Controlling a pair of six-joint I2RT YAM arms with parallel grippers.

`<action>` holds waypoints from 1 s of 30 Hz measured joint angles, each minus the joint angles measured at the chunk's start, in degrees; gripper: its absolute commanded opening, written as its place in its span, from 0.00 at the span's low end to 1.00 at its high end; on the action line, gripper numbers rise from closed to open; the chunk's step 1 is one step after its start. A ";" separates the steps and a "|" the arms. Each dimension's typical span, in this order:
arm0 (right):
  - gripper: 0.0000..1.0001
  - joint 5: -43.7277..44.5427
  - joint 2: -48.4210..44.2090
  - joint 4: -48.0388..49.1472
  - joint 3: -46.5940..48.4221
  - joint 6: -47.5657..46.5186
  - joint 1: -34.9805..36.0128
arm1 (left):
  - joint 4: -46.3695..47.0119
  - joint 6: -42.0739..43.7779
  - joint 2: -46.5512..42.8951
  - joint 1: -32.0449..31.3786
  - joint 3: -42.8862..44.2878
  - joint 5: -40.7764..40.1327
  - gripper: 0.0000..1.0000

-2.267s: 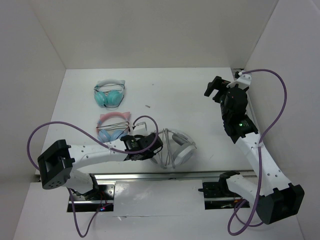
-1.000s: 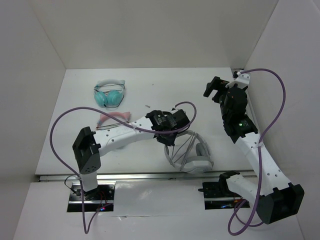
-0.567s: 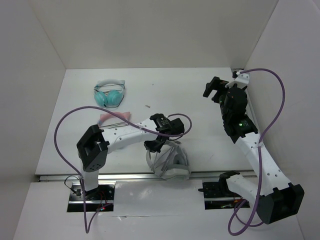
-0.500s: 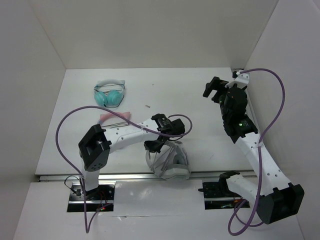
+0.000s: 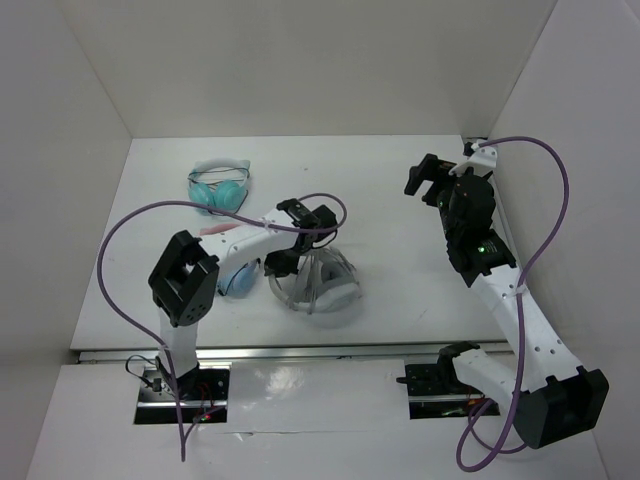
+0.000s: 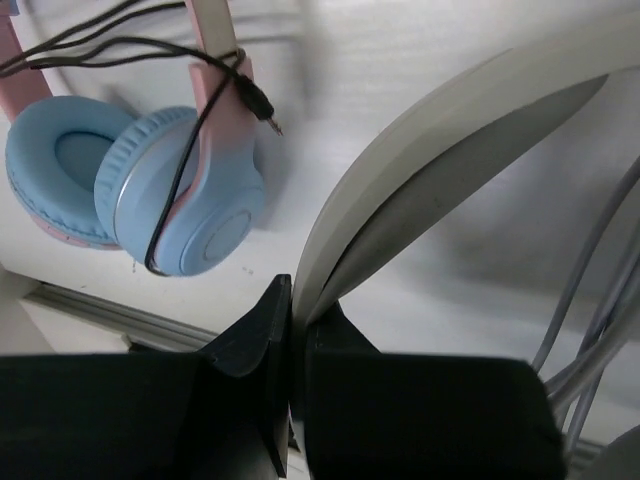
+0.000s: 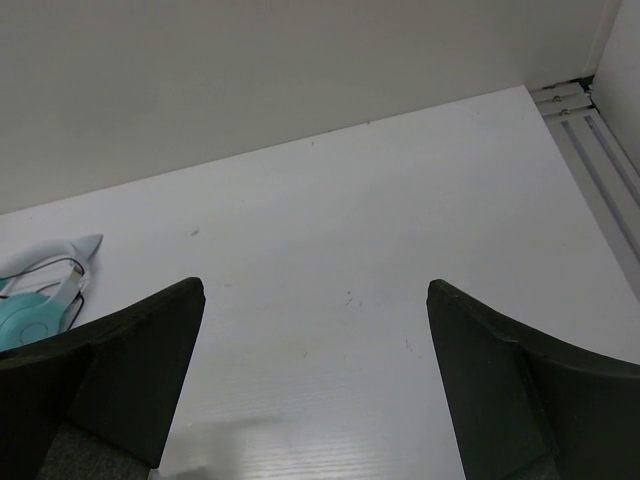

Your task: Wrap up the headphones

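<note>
Holding headphones [image 5: 318, 283] by headband [image 6: 430, 170], left jaws clamped | right jaws spread wide, well right of headphones | risk: thin-edge pinch could slip; cable [image 6: 590, 290] may snag pink pair [image 6: 170, 190] just left.

The left pincer [image 6: 297, 300] is clamped on the headphones [image 6: 440, 150] at the wide grey-white headband, which arcs up to the right. Thin grey cable [image 6: 600, 300] strands run along the right edge. The pink-banded pair [image 6: 180, 190] with 2 blue ear cups lies on the table [image 6: 400, 60] at upper left, with a black cable [image 6: 215, 95] crossing 1 cup.
</note>
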 measured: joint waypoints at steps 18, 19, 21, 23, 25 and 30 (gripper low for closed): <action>0.99 -3.04 0.00 0.26 -0.09 0.11 0.00 | 18.29 -10.14 4.87 0.24 -9.88 -0.85 0.27; 0.99 -3.13 0.00 0.35 -0.11 0.17 0.00 | 18.25 -10.45 4.72 0.20 -10.45 -1.27 0.31; 0.99 -3.30 0.00 0.42 -0.11 0.22 0.00 | 18.10 -11.67 4.07 0.17 -11.72 -2.16 0.33; 0.99 -3.67 0.00 0.44 -0.11 0.22 0.00 | 17.94 -13.00 2.58 0.17 -13.14 -3.78 0.42; 0.99 -4.09 0.00 0.46 -0.11 0.22 0.00 | 16.68 -13.84 1.49 0.22 -14.80 -5.18 0.45; 0.99 -5.31 0.02 0.63 -0.11 0.22 0.00 | 12.66 -14.93 0.57 0.57 -15.72 -7.10 0.65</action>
